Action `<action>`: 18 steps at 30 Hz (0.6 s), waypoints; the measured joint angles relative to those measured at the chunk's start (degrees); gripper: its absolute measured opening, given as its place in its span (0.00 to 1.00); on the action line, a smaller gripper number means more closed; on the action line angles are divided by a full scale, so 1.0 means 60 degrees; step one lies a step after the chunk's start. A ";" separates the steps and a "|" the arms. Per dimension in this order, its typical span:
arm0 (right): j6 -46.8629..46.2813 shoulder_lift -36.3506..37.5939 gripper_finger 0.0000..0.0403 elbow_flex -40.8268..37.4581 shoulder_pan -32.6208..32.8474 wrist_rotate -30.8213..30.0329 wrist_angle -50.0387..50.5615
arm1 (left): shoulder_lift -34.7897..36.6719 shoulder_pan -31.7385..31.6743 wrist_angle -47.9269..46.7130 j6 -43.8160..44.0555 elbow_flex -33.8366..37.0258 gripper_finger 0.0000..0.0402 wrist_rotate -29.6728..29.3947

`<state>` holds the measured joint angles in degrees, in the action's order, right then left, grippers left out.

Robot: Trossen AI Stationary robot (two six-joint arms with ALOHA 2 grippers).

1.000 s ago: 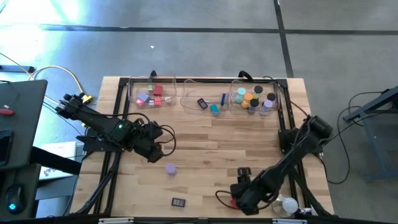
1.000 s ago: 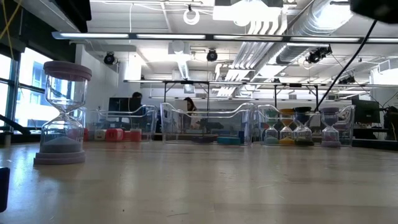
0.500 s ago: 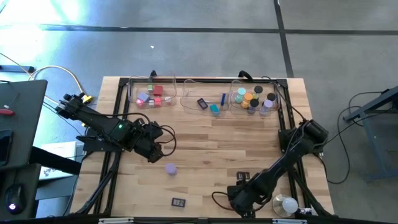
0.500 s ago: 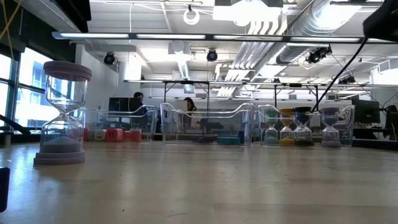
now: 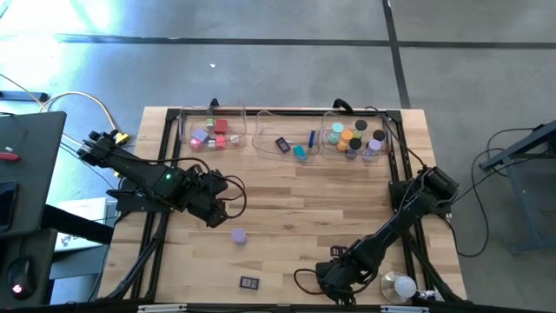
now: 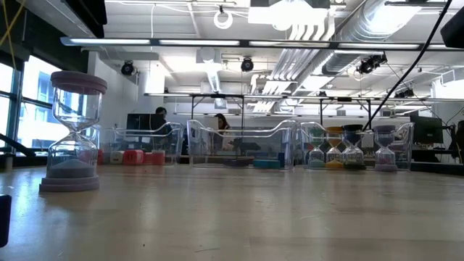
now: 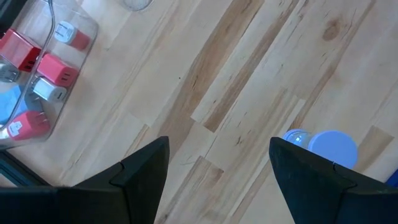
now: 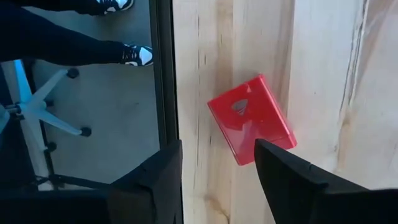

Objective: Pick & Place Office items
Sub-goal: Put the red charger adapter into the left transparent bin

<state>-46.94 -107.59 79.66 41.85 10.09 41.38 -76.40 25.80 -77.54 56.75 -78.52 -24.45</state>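
A red block (image 8: 252, 119) lies flat on the wood close to the table's near edge (image 8: 163, 74). My right gripper (image 8: 217, 168) hangs over it, pointing steeply down, open, with its fingertips just short of the block's near side; in the high view the gripper (image 5: 334, 285) hides the block. My left gripper (image 5: 217, 211) waits open above the table's left half, with a lilac hourglass (image 5: 238, 235) (image 7: 329, 148) standing upright just beyond one finger. Whether the right finger touches the block's corner, I cannot tell.
Three clear trays (image 5: 287, 130) along the far edge hold red and pink blocks, a blue stick and small hourglasses. A small dark piece (image 5: 250, 282) lies near the front edge. A white bulb (image 5: 401, 285) sits right of my right gripper. A person's shoes (image 8: 134, 55) show beyond the near edge.
My right gripper has sunk toward the table and shifted a little toward the table's near edge, its wrist turning as it went. The left arm and the lilac hourglass have kept still.
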 joint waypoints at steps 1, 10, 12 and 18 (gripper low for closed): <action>0.0008 0.0000 0.47 0.0000 -0.0013 -0.0010 0.0017 | 0.0000 0.0000 0.0002 0.0000 0.0000 0.67 -0.0031; 0.0588 0.0000 0.54 0.0000 -0.0055 -0.0366 0.0056 | 0.0000 0.0000 0.0004 -0.0146 0.0000 0.67 -0.0164; 0.0611 0.0000 0.58 0.0000 -0.0055 -0.0710 0.0056 | 0.0000 -0.0003 0.0004 -0.0135 0.0000 0.67 -0.0164; 0.0609 0.0000 0.79 0.0000 -0.0055 -0.1288 0.0071 | 0.0000 -0.0003 0.0004 -0.0131 0.0000 0.67 -0.0164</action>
<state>-43.28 -107.59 79.66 41.52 2.36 41.80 -76.40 25.79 -77.52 55.96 -78.52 -25.43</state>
